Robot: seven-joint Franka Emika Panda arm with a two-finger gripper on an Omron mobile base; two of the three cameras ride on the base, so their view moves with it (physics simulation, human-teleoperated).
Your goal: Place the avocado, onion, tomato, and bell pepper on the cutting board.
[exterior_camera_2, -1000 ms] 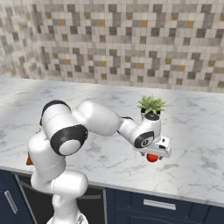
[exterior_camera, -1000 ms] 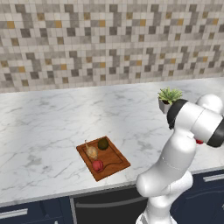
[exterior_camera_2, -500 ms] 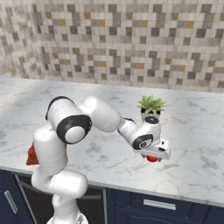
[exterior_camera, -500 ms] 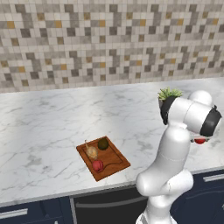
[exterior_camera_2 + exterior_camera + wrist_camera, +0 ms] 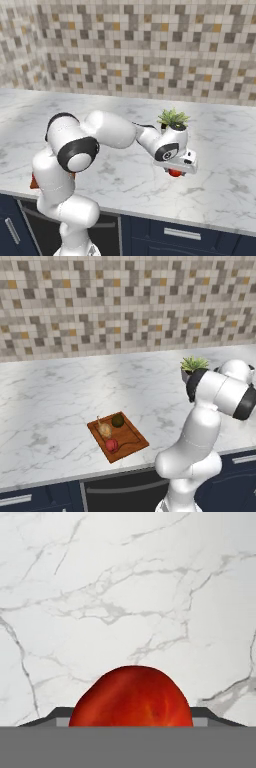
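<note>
- Left base view: the cutting board (image 5: 118,437) near the counter's front edge already carries the onion (image 5: 104,430), the avocado (image 5: 118,420) and the tomato (image 5: 111,445). A careless set-down of the last vegetable could knock these off. Against the earlier frame, the arm's elbow has been swung further right.
- Right base view: the gripper (image 5: 176,169) is seen low over the marble beside the potted plant (image 5: 173,125), with the red bell pepper (image 5: 174,173) under it; the hand has been raised a little since.
- Hand view: the bell pepper (image 5: 131,696) lies between the fingers; they are clamped on it. A shallow pinch on the rounded skin could let it slip.
</note>
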